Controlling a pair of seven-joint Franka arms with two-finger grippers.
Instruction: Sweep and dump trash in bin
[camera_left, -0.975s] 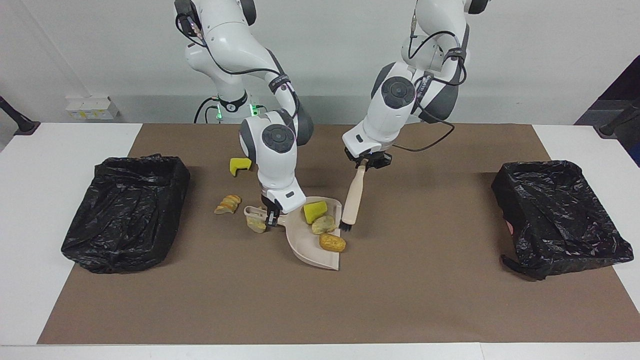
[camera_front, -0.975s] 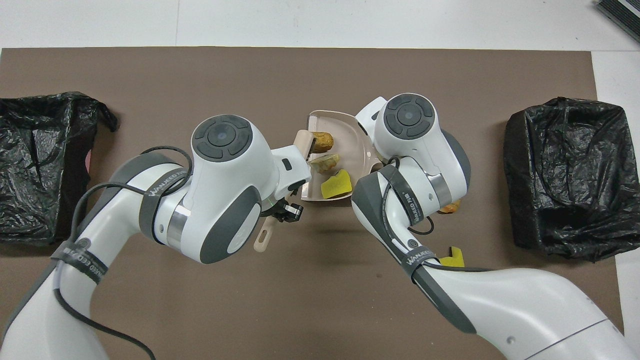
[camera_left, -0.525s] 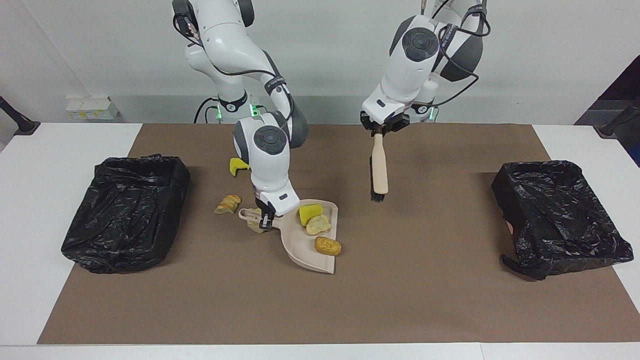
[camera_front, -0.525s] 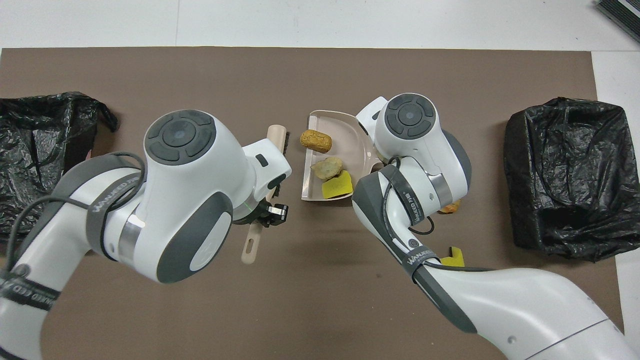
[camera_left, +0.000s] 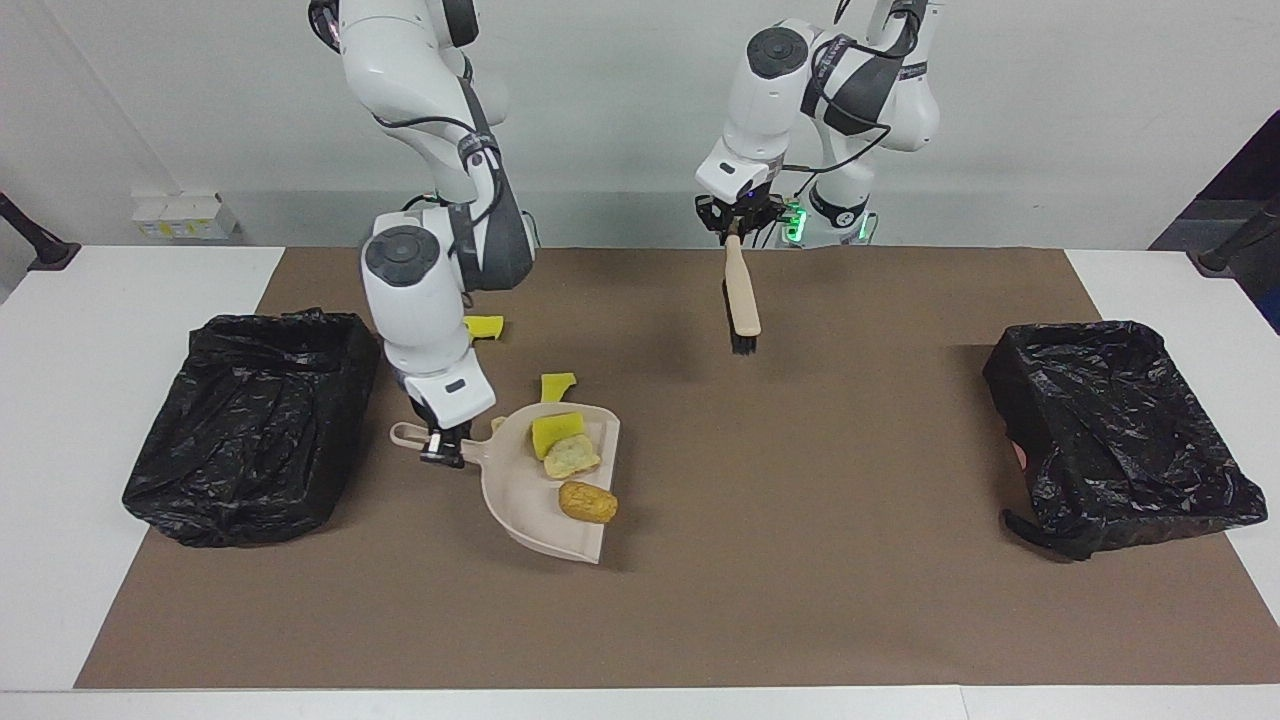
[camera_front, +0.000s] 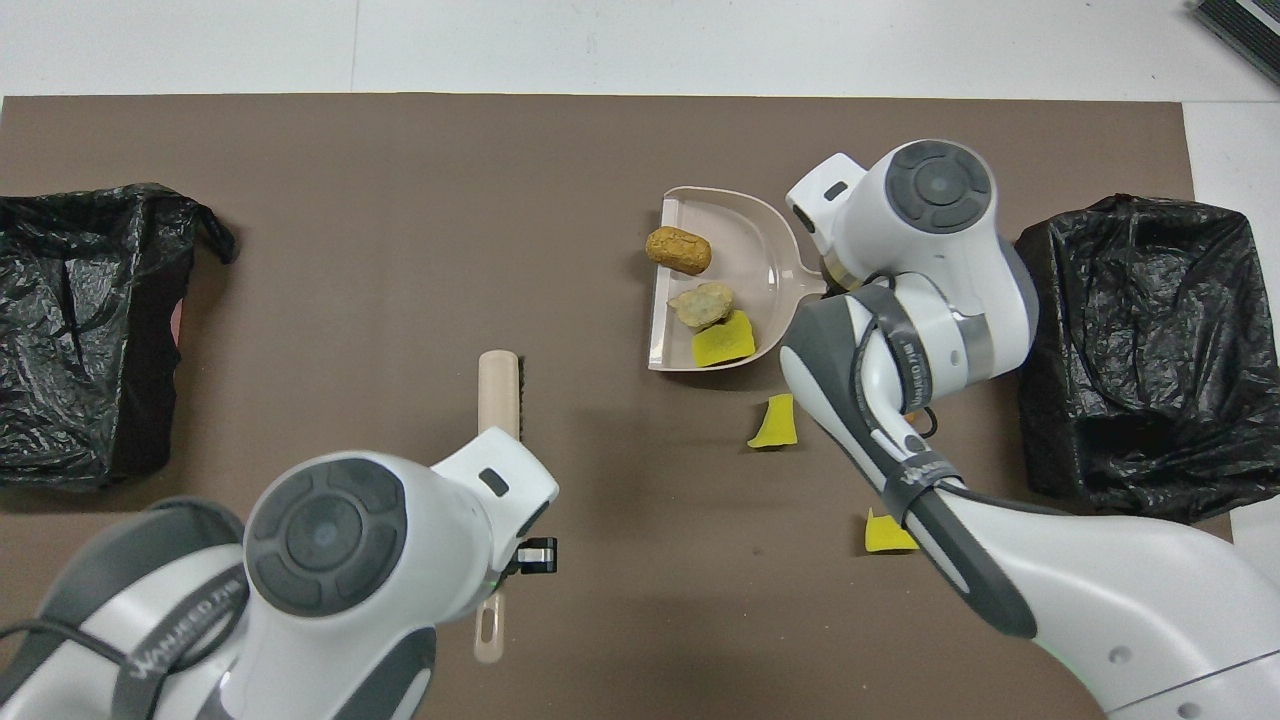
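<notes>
Right claw: clamped on the handle of the beige dustpan, which hangs over the worktop beside the black-lined bin at the right arm's end.
Left claw: closed on the handle of the beige brush, raised with bristles pointing down, over bare brown mat close to the robots; this arm is moving.
Trash in the pan: three chunks, a yellow wedge, a pale bread-like lump touching it, and a tan-orange lump near the pan's open lip.
Trash left on the mat: a yellow piece just beside the pan and nearer to the robots, and another yellow piece nearer still, partly hidden by the right arm. Other chunks cannot be seen.
Second bin: at the left arm's end, well apart from the pan.
Step, as judged: carrying the loaded pan to the nearby bin for dumping.
Risk, spill: the tan-orange lump sits at the open lip; any tilt toward that edge, or a jerk, would probably roll it onto the mat.
Risk, miss: tipping before the lip clears the bin's rim would drop chunks outside it.
Risk, snag: the loose liner could catch the pan.
Risk, leftovers: the yellow pieces may be skipped.
</notes>
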